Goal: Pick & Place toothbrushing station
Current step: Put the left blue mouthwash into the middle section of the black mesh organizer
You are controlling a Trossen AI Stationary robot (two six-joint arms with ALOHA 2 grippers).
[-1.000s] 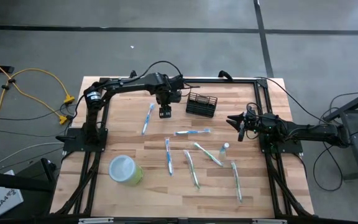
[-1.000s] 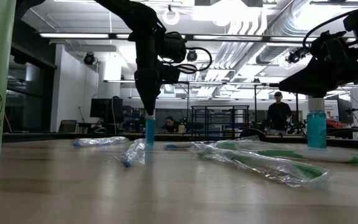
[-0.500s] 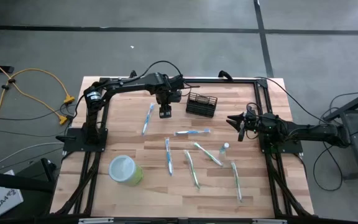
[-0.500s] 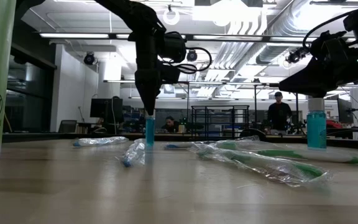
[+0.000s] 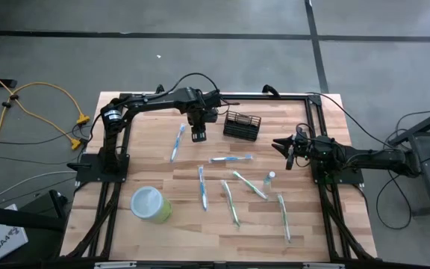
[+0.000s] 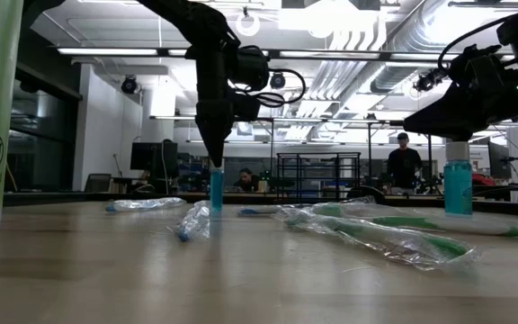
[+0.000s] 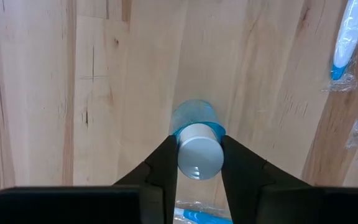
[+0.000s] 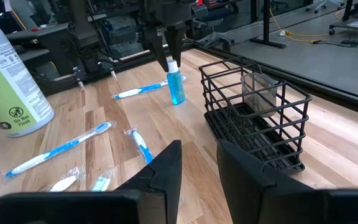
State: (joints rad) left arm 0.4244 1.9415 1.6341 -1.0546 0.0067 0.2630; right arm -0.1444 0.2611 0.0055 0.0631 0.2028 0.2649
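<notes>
Two dark fingers of the left end effector [image 7: 199,163] are pinching the white cap of a small upright bottle of blue liquid [image 7: 197,138], which is standing on the pale wooden surface [image 5: 148,164] near its far edge. Just beside that bottle, the small black wire-mesh rectangular basket [image 5: 242,125] is sitting upright on the surface, apart from both arms. The right end effector [image 8: 197,163] is hovering at the right side of the surface, pointing toward the basket with its fingers spread a little and gripping nothing. Several plastic-wrapped toothbrushes [image 5: 231,158] are lying scattered across the middle of the surface, with a second small blue bottle [image 5: 270,178] standing among them and a light-green round cup [image 5: 150,203] resting near the front left corner.
</notes>
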